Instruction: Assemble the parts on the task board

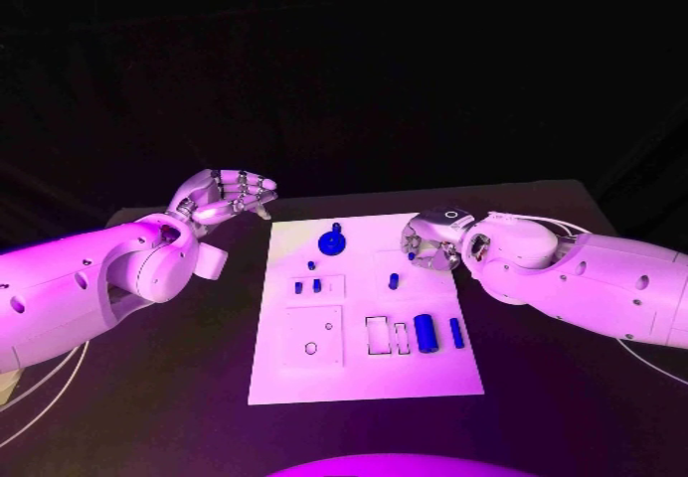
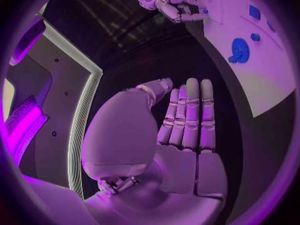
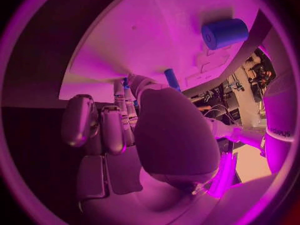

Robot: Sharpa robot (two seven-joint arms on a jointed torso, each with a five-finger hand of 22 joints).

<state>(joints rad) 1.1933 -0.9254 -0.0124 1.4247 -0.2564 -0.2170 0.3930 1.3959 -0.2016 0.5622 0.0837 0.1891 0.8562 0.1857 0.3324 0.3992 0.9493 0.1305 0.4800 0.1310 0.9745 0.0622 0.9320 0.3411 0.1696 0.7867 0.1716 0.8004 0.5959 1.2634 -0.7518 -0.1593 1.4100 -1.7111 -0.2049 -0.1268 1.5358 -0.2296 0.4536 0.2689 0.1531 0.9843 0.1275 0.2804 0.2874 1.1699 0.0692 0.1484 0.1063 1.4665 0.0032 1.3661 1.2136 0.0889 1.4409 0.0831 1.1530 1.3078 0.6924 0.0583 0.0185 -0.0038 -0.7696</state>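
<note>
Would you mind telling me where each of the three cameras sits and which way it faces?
Head view: on the robot's head, looking down at the task board; shows both arms, the left hand and the right hand.
Left wrist view: behind the left hand, facing across the table toward the board.
Right wrist view: behind the right hand, facing the board.
Shared: all three show the board; head and left wrist views both show the blue gear.

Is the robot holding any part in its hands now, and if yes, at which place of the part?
The left hand is open and holds nothing. The right hand is over the task board edge with a small blue part at its fingers; whether it grips it cannot be told.
</note>
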